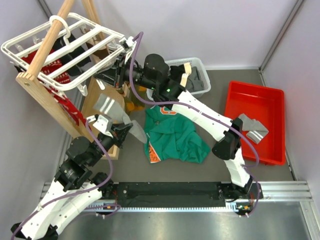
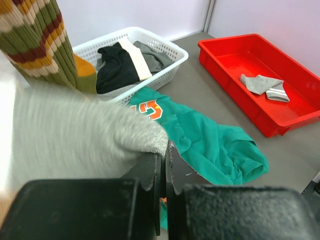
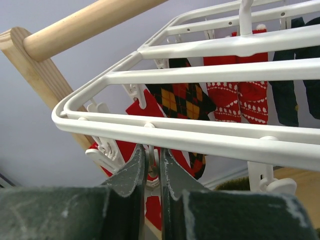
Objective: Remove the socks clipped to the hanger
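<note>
The white slatted hanger (image 1: 64,86) hangs on a wooden rack at the far left. My right gripper (image 3: 151,151) is up under the hanger's (image 3: 200,47) near rim, shut on a small white clip (image 3: 153,164). Red patterned socks (image 3: 230,102), an argyle sock (image 3: 186,100) and dark socks (image 3: 285,95) dangle beyond it. My left gripper (image 2: 166,150) is shut on the edge of a grey sock (image 2: 85,130), lower down beside the rack; the sock's (image 1: 112,110) top end is in view. A green-brown striped sock (image 2: 37,40) hangs just behind it.
A green shirt (image 1: 172,137) lies crumpled mid-table. Behind it stands a white basket (image 2: 150,35) with black and cream garments. The red tray (image 1: 250,100) at right holds one grey sock (image 1: 252,127). The wooden rack's leg (image 1: 45,100) stands close to my left arm.
</note>
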Controlling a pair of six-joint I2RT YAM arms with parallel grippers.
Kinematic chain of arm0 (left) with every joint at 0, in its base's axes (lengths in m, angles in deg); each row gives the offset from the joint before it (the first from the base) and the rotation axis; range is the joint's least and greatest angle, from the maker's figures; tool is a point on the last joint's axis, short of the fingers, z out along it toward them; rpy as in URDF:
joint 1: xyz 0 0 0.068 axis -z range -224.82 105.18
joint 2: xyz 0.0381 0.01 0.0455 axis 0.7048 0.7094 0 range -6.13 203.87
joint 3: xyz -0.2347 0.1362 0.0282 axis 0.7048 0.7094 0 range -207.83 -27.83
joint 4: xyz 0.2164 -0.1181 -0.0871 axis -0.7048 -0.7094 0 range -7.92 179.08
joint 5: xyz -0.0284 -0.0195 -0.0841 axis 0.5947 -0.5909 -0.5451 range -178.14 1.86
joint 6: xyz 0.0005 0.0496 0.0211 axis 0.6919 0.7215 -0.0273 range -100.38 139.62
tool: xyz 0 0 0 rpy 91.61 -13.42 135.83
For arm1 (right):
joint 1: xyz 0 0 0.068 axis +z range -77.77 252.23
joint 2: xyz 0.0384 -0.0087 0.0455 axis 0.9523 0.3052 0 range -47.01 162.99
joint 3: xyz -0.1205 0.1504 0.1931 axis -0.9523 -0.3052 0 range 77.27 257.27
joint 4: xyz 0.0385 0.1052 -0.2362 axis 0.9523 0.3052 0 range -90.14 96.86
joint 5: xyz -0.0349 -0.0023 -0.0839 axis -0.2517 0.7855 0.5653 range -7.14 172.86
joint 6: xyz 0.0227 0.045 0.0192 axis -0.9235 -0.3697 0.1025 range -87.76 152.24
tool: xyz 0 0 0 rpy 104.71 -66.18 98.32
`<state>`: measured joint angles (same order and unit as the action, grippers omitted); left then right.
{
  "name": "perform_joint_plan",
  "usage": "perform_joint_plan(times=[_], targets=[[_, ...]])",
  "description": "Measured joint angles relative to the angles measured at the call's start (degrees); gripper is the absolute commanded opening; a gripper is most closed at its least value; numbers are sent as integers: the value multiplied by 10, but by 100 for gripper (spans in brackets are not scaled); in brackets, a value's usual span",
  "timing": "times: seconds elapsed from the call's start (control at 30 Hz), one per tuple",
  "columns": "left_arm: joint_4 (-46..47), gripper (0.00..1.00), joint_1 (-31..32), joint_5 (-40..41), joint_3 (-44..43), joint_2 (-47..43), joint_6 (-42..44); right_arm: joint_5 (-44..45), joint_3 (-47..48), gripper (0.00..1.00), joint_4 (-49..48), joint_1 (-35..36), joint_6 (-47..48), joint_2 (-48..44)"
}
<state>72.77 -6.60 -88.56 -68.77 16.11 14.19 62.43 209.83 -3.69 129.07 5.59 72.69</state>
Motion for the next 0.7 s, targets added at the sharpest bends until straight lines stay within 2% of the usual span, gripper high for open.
perform_joint_plan(times=[0.17, 0.3, 0.4, 0.47, 0.57, 0.6, 0.7], targets=[[-20, 0, 0, 0, 0, -9, -9, 0, 0, 1, -8, 0, -4, 0], [-31, 0, 0, 0, 2, -25, -23, 0, -3, 20, -12, 0, -5, 0], [-44, 0, 0, -2, 3, -39, -35, -3, -11, 39, -16, 0, -5, -1], [-50, 0, 0, -2, 3, -45, -39, -7, -17, 43, -14, 0, -3, -1], [-57, 0, 0, -3, 3, -49, -44, -17, -37, 55, -12, 0, 1, -9], [-61, 0, 0, -5, 2, -49, -46, -24, -54, 62, -10, 0, 3, -17], [-78, 0, 0, -9, 0, -48, -49, -41, -111, 70, -9, 0, 16, -50]])
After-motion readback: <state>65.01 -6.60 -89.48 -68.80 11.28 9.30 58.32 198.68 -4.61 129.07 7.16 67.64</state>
